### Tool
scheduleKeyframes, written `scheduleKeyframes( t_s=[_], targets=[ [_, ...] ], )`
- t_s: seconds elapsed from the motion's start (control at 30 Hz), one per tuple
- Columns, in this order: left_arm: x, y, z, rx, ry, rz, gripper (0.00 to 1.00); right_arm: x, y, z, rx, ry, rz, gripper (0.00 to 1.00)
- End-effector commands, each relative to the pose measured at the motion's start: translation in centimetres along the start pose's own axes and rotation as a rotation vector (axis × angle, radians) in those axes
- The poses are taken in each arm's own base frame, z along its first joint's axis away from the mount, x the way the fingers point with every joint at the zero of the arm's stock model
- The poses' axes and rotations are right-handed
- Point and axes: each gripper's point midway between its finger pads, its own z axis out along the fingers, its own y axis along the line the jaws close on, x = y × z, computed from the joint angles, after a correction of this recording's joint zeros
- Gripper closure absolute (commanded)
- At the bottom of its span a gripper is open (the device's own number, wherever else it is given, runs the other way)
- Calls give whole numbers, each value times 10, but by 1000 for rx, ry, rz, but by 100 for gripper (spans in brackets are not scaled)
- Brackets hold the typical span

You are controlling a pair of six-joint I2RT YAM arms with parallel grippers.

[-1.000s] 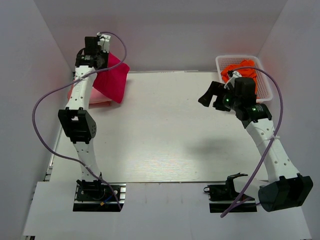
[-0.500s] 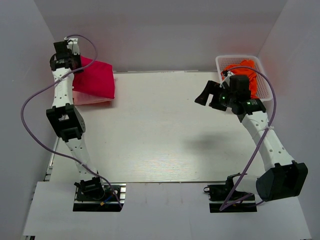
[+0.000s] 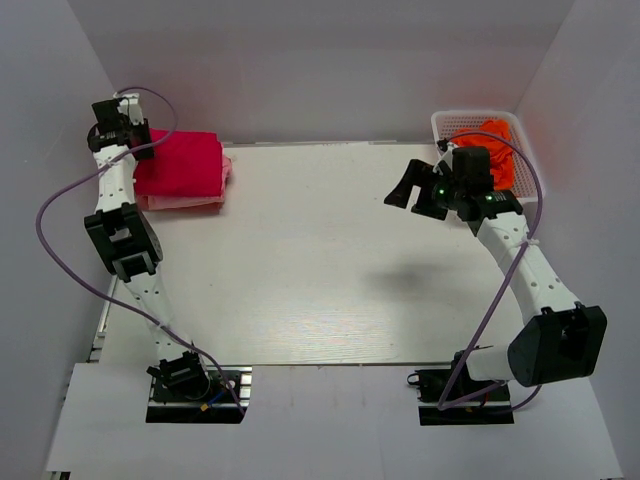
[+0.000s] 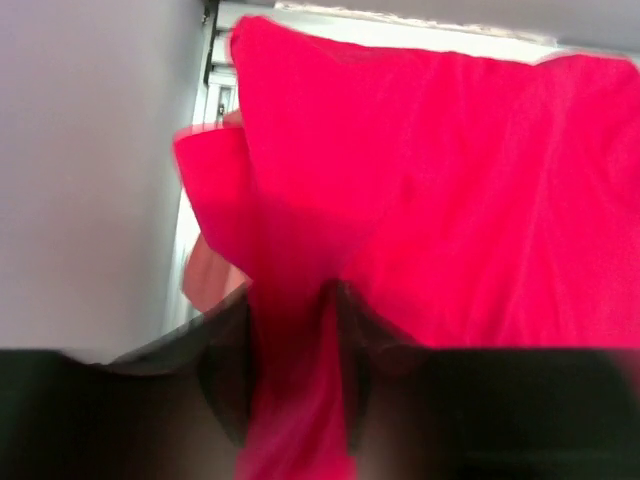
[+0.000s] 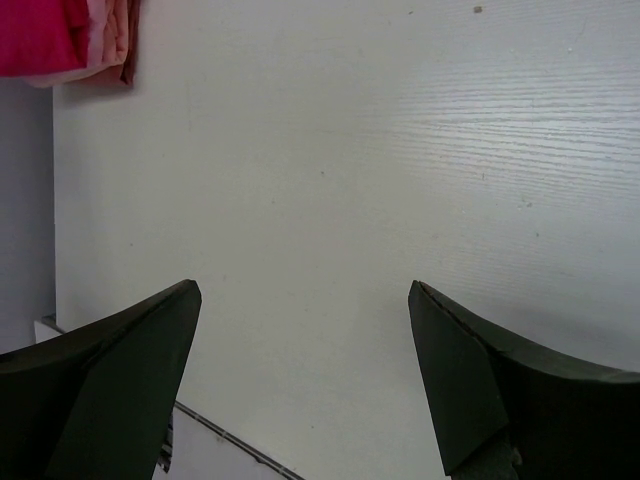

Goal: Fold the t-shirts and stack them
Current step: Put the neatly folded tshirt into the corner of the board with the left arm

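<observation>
Top: fixed above and behind the bases (image 3: 195, 385), far off. Looks down and forward; takes in whole table (image 3: 320, 260) and the walls (image 3: 300, 70). Left wrist: faces along left gripper (image 4: 290, 385), pressed close to red shirt (image 4: 450, 200). Sees little but blurred cloth. Right wrist: high over table. Looks down past right gripper (image 5: 305, 300) toward far-left corner. Shares bare table with top; shares red shirt, small at upper left, with both others.
</observation>
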Motion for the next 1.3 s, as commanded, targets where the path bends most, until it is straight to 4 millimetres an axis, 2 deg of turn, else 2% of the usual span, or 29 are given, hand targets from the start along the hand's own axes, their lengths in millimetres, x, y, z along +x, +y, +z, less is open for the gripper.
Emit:
scheduleKeyframes(
  t_s=[0.0, 0.03, 0.07, 0.1, 0.23, 0.37, 0.43, 0.5, 0.57, 0.6, 0.63, 0.67, 0.7, 0.73, 0.77, 0.8, 0.83, 0.87, 0.9, 0.93, 0.97, 1.0, 1.03, 1.07, 1.1, 1.13, 1.2, 1.27],
  targets=[
    [-25, 11, -11, -50, -80, 8, 50, -21, 18, -2, -67, -45, -18, 10],
    [-21, 13, -8, -66, -69, -24, 33, -22, 20, -3, -72, -46, -18, 10],
    [-24, 20, -11, -108, -72, -36, 5, -21, 18, 0, -69, -38, -16, 10],
    [-28, 22, -13, -124, -82, -54, 0, -20, 17, 0, -67, -34, -12, 10],
    [-38, 28, -29, -172, -105, -120, 0, -19, 19, 0, -78, -29, -19, 10],
    [-54, 17, -55, -154, -129, -134, 0, -18, 23, -4, -92, -31, -33, 10],
    [-62, 0, -65, -117, -149, -145, 0, -14, 22, -4, -97, -32, -38, 10],
    [-67, -12, -83, -65, -156, -179, 0, -11, 20, -7, -96, -45, -48, 10],
    [-61, -34, -91, 5, -128, -219, 0, -9, 14, -12, -67, -62, -62, 10],
    [-70, -45, -107, 38, -152, -219, 0, -8, 13, -15, -62, -70, -62, 10],
    [-58, -66, -109, 75, -112, -245, 0, 1, 8, -13, -51, -55, -60, 10],
    [-53, -76, -115, 89, -101, -259, 0, 1, 6, -18, -38, -74, -63, 10],
    [-65, -90, -144, 122, -152, -269, 0, 2, 5, -22, -31, -88, -66, 10],
    [-34, -117, -140, 168, -83, -274, 0, 12, -3, -19, -12, -75, -57, 10],
    [-26, -133, -151, 193, -82, -291, 0, 14, -3, -23, -12, -83, -58, 10],
    [-21, -140, -160, 174, -101, -300, 0, 15, -3, -28, -11, -95, -64, 10],
    [7, -154, -179, 186, -76, -310, 0, 24, -9, -26, 1, -82, -67, 10],
    [21, -181, -192, 237, -62, -331, 0, 33, -13, -28, 8, -77, -63, 10],
    [64, -194, -188, 251, 1, -343, 0, 40, -20, -29, 30, -77, -70, 10],
    [79, -206, -197, 275, 10, -345, 0, 45, -24, -30, 44, -73, -63, 10],
    [99, -231, -212, 327, 40, -327, 0, 51, -28, -32, 55, -71, -59, 10],
    [128, -239, -226, 346, 80, -337, 0, 59, -34, -34, 73, -72, -52, 10],
    [146, -245, -233, 349, 112, -330, 0, 64, -37, -34, 78, -66, -48, 10],
    [177, -252, -245, 340, 170, -303, 0, 75, -46, -37, 104, -68, -32, 10],
    [189, -255, -244, 331, 193, -295, 0, 78, -47, -37, 103, -72, -33, 10],
    [199, -251, -255, 310, 205, -289, 0, 83, -47, -37, 101, -71, -29, 10],
    [208, -242, -260, 261, 197, -267, 0, 93, -54, -40, 110, -94, -6, 10],
    [204, -237, -269, 248, 167, -264, 0, 99, -57, -41, 108, -116, 14, 10]
  ],
)
